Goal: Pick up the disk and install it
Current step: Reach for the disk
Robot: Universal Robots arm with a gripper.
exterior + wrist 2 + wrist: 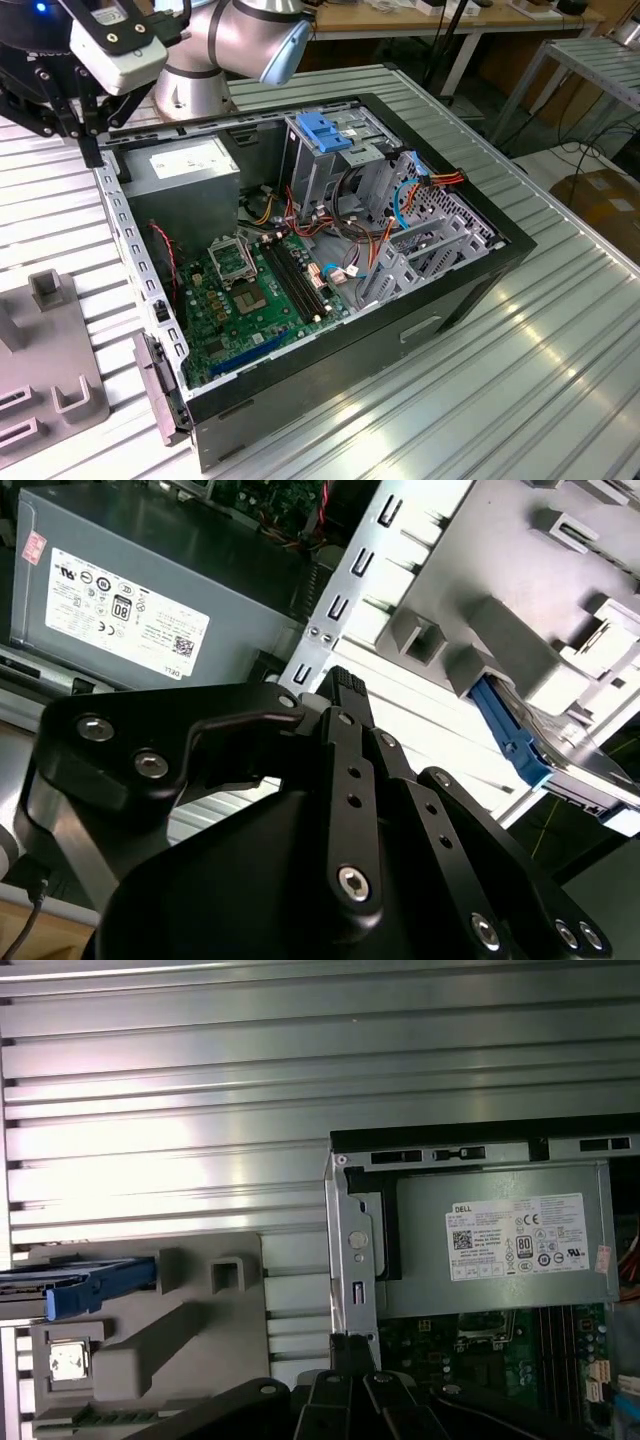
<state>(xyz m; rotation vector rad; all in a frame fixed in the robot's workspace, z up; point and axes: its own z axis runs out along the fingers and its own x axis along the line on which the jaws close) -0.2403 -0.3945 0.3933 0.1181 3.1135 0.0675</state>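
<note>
First wrist view: we find the jaws closed on nothing over the case's steel rim [352, 1250], the disk [90, 1282] well apart in its grey holder [190, 1330] on the worktop; a descent here, we judge, would strike that rim.

Bright light throws white glare across the ribbed metal table [560, 360], leaving the computer case [460, 295] shadowed inside.

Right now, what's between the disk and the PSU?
In the first wrist view: the grey fixture holding the disk, then a strip of bare ribbed table, then the case's metal edge beside the PSU.
</note>
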